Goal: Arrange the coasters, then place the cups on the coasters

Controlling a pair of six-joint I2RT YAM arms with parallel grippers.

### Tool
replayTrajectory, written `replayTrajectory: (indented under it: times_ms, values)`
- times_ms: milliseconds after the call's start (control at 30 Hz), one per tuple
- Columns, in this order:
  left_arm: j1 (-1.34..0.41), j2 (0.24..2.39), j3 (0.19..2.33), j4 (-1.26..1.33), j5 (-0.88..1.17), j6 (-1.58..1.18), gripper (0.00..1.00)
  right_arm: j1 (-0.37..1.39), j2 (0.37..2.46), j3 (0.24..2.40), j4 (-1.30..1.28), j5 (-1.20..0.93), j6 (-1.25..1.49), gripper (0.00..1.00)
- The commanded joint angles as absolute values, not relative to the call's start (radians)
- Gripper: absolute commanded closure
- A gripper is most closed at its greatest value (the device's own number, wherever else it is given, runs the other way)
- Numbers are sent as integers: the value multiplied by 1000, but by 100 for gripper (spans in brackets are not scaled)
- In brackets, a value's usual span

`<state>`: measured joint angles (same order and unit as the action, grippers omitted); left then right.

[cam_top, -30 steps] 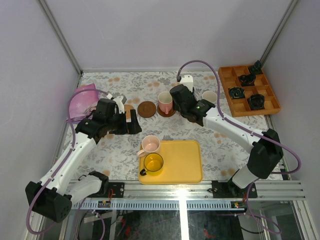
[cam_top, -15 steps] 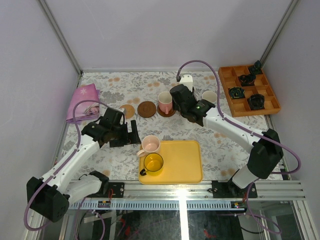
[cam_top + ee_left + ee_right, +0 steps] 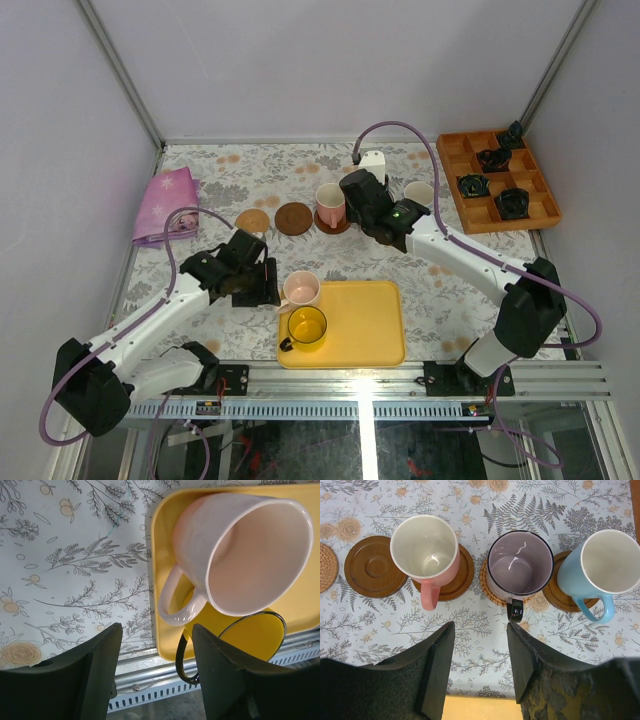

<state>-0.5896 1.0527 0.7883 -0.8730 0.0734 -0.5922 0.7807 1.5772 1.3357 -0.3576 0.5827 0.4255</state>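
1. Left gripper has swung from the spare coasters to the pale pink cup at the yellow tray corner; its fingers are half-narrowed and empty.
2. Step in hand: grasping that cup. The next move calls for closing on its handle.
3. Right gripper has its fingers apart and empty.

You're looking at a robot test cell in a lab, not a home. Plain pale walls box in the table on three sides, joined by bare metal posts. Your left arm and right arm are bolted to a slotted aluminium rail at the near edge, with purple cables looping off them. Only the props are homely: a floral cloth, cups, coasters, a yellow tray and an orange box.
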Motion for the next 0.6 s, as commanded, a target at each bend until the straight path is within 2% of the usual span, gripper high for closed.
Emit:
replayTrajectory:
  times_ms: [0,100,200,367,567]
  values:
    - [-603,1082,790,-799,14,-577,44,785,1578,1354,-337,586,426,46]
    - [-608,1118,790,-734,64,-554,51,785,1581,1348,-335,585,433,46]
    - [-623,1158,809,-722,64,-538,52,785,1580,1343,-336,585,439,46]
    - [-639,1182,812,-711,79,-528,42,785,1581,1338,-337,586,439,46]
    - [-658,1203,817,-704,93,-532,39,785,1592,1344,-346,578,438,46]
